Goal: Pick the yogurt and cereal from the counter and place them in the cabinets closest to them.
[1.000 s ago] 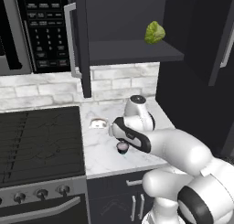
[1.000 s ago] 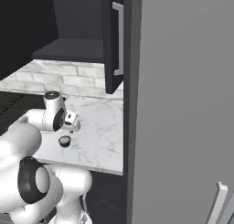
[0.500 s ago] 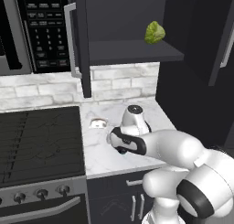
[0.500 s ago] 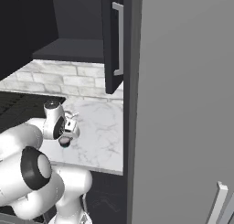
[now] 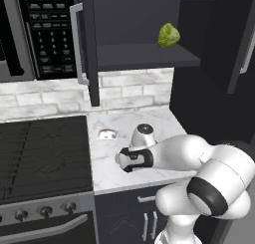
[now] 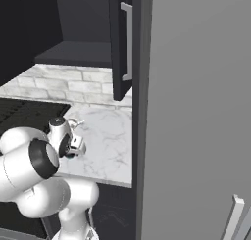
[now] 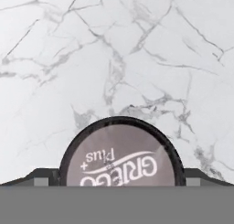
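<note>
The yogurt (image 7: 121,157) shows its round dark rim and pale pink printed lid at the bottom of the hand view, standing on the white marble counter (image 7: 114,45). My gripper (image 7: 119,178) is open and low over the cup, with one dark fingertip (image 7: 41,177) on each side of it. In the left base view the gripper (image 5: 125,161) hangs just above the counter (image 5: 159,121) near its front edge and hides the cup. In the right base view the gripper (image 6: 73,148) points down at the counter (image 6: 108,136). The cereal is out of view.
A black wall cabinet (image 5: 144,56) stands open above the counter, its door (image 5: 89,49) swung out, with a green lump (image 5: 168,35) on its shelf. A flat white lump (image 5: 106,134) lies behind the hand. The microwave (image 5: 45,34) and stove (image 5: 45,153) are to the left. A tall grey panel (image 6: 196,111) stands close on the right.
The hand has come down and toward the counter's front, onto the yogurt, which now sits between the fingers. The jaws have stayed open.
</note>
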